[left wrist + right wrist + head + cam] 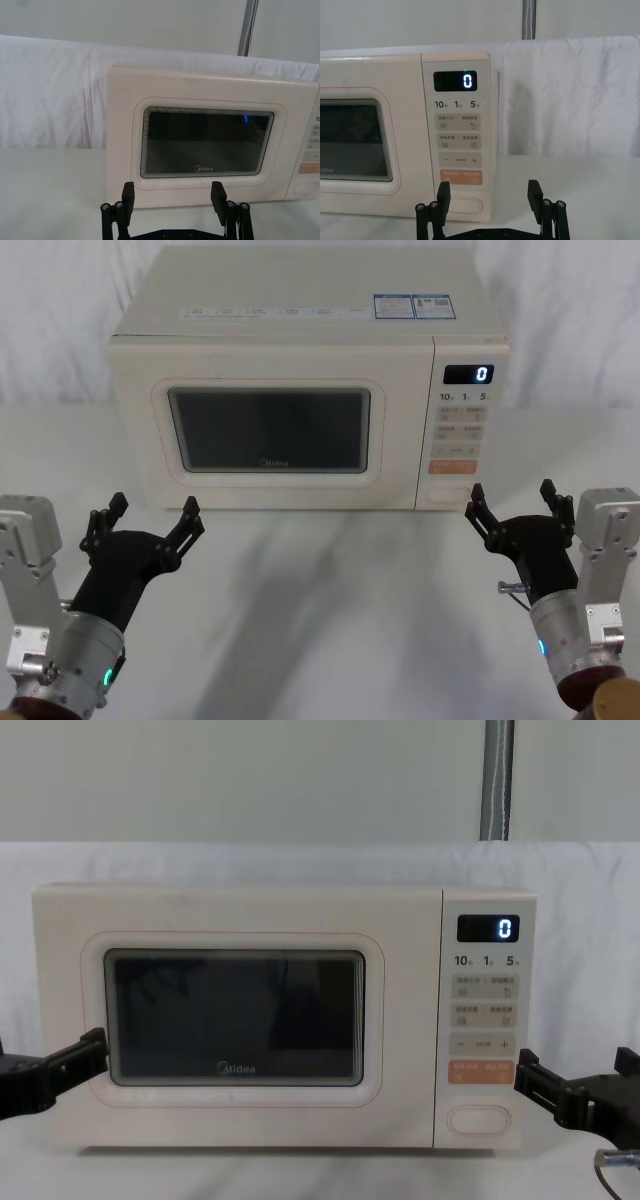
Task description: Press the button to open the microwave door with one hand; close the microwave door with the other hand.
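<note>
Nearest to the camera are my 2 pincers, both with fingers apart and holding nothing. My right gripper (512, 502), the one with the blue light, hovers in front of the lower right corner of the microwave (300, 380), not touching it. My left gripper (155, 512), with the green light, waits near the lower left corner, also apart from it.

The microwave door (270, 425) is shut, flush with the body, so I judge that step 1, the opening, is not yet done. The button (470, 205) sits at the bottom of the control strip (485, 1020), just below the orange key (461, 177). I think the next move asks me to bring 1 right fingertip onto the button and push straight in, avoiding the orange key.

The white table (340, 590) between me and the microwave carries nothing in my way. My left gripper stands before the door, perhaps inside its swing.
</note>
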